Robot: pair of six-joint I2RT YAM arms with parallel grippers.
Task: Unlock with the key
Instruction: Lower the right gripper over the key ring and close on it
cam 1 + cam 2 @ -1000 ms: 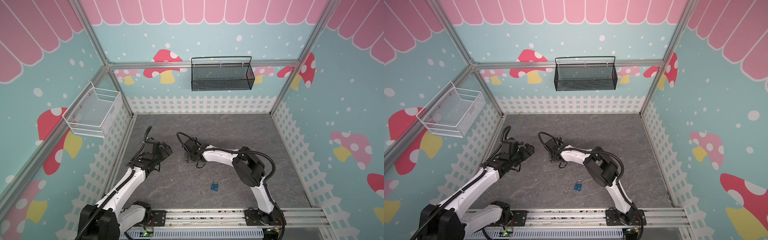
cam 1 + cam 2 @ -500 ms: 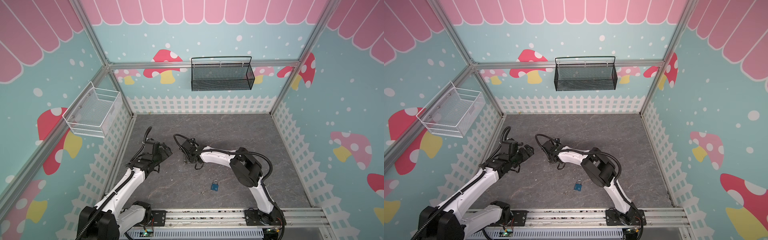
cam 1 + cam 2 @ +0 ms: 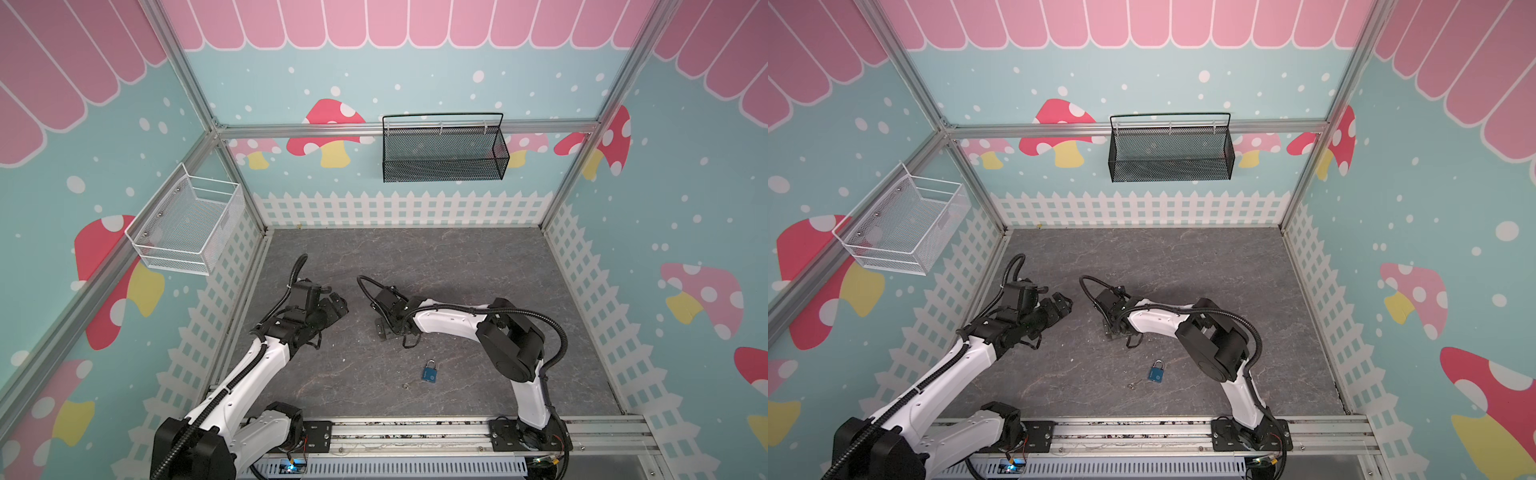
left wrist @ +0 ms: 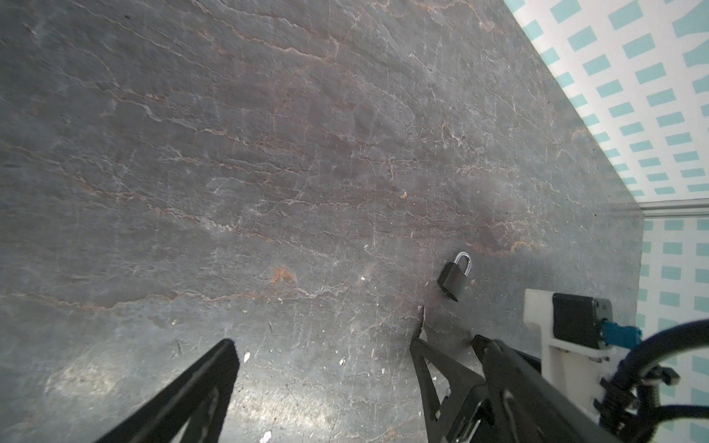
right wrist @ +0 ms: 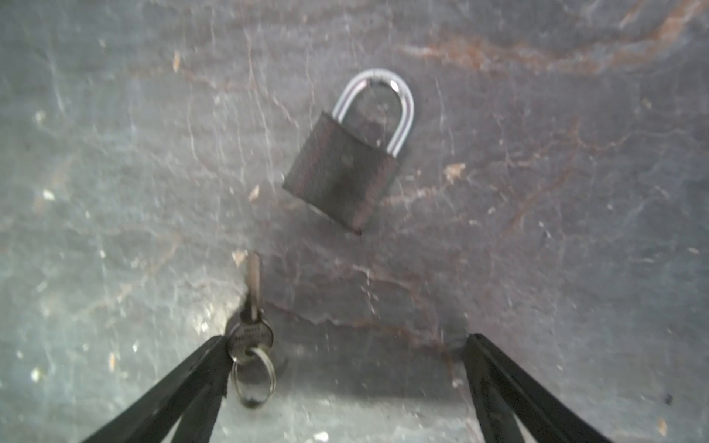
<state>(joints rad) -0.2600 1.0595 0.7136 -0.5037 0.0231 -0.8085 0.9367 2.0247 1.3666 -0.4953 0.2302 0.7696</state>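
The left arm rises from its base at the lower left of both top views. Its white forearm slants up and to the right, and the wrist is bent so that the left gripper points right, toward the middle of the dark grey stone-patterned desk. In the left wrist view its jaws stand wide apart with only bare desk between them; they hold nothing.

The right arm starts at the lower right of the rail and climbs to a black elbow joint. Its white forearm then reaches left across the centre, with the wrist tipped downward. The right gripper hangs low over the desk, and its jaws are spread as wide as the left ones and likewise empty.

The small blue padlock with a silver shackle lies flat on the desk. It is below and right of the right gripper in both top views, apart from it, and its shackle is closed. It looks dark in the wrist views.

The small silver key on a ring lies just to the padlock's lower left, not touching it. In the right wrist view the key sits at the lower left, right beside one fingertip. Whether the two touch cannot be told.
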